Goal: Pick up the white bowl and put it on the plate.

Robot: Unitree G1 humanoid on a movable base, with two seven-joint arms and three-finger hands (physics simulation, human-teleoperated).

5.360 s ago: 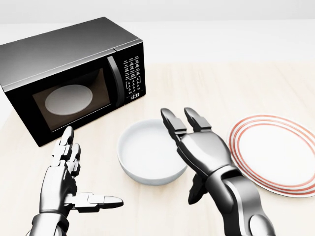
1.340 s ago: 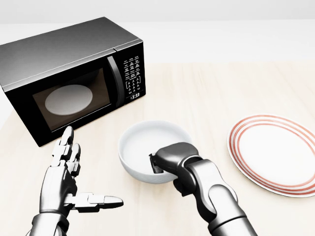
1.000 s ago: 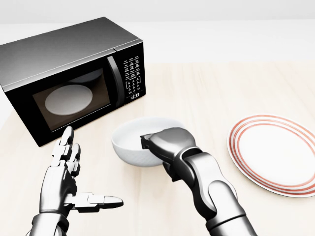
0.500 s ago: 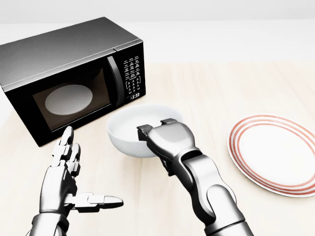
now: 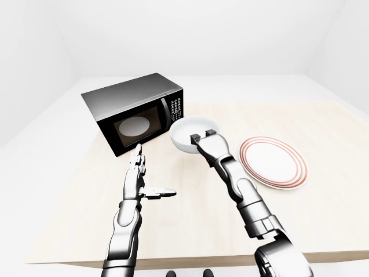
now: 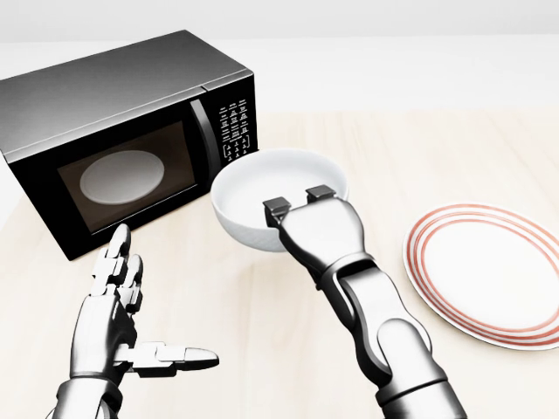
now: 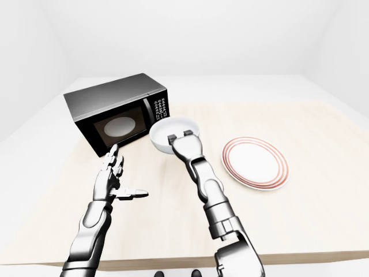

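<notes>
Gripping the near rim of the white bowl [image 6: 278, 194], the right hand [image 6: 316, 229] is seen in the head view with 2 fingertips [image 6: 277, 207] hooked over the edge into the hollow while the palm sits against the outer wall. The bowl appears to be lifted off the wooden table [image 6: 410, 157], though the gap beneath it cannot be seen for certain from this angle. It is held just to the right of the black microwave [image 6: 122, 131], near the keypad side, and well apart from the red-ringed plate [image 6: 489, 271], which lies flat toward the right edge of the view. The left hand [image 6: 113, 314] is held low at the bottom left with its fingers upright and close together and its thumb pointing right, empty and clear of everything. The carry is judged to be the step in hand: the bowl would best be moved rightward across the table at a steady height, kept level so that it does not pivot on the rim pinch. It should be brought over the white middle of the plate inside the red rings, lowered until its base is seated, and only then released. A hurried swing could let the bowl slip from so small a hold.
</notes>
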